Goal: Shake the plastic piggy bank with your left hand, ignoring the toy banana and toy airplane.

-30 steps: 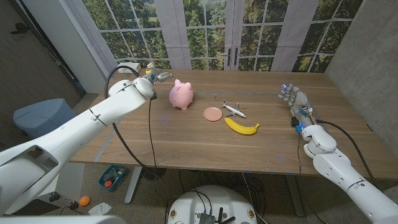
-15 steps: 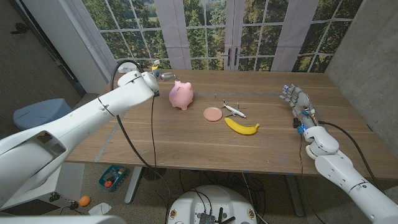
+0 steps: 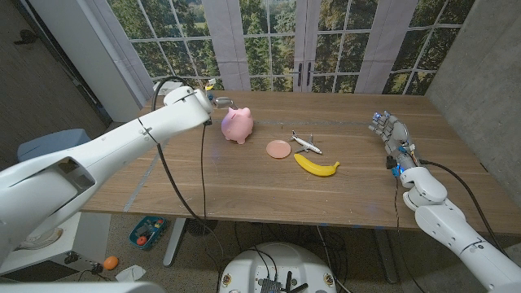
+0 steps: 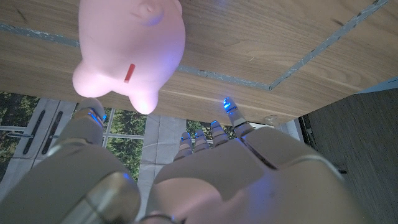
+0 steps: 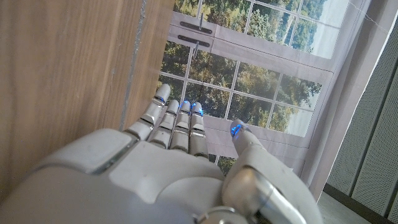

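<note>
**Pig on worktop, left robot hand just behind it**

The pig (image 3: 237,124) is a pink, smooth, glossy plastic bank w/ rounded body, standing on the worktop (image 3: 244,183) toward its far left part. In the left wrist view the pig (image 4: 132,50) shows a short red coin slot on its back and small stubby ears; no writing or brand readable on it.

Left robot hand (image 3: 213,99) sits just beside the pig on its far-left side, at about pig height; fingers apart, nothing held. From the left wrist view the left robot hand (image 4: 205,168) has pale grey, matte fingers w/ blue-lit tips, extended past the worktop edge, thumb close to the pig's ear; cannot tell if it touches.

Right of the pig, near: a flat round pinkish-orange disc (image 3: 278,149). Just beside the disc, a small white toy plane (image 3: 305,143) w/ dark markings too small to read. Just in front of the plane lies the banana (image 3: 316,167), yellow, curved, smooth.

Right robot hand (image 3: 389,132) is well apart, over the worktop's right part, fingers partly bent and close together, holding nothing. Right wrist view: right robot hand (image 5: 180,155), same grey shell, blue-lit tips, next to the worktop's wood-grain surface.

Worktop: brown wood, visible grain, plank seams. Behind it, gridded windows w/ trees outside.
</note>
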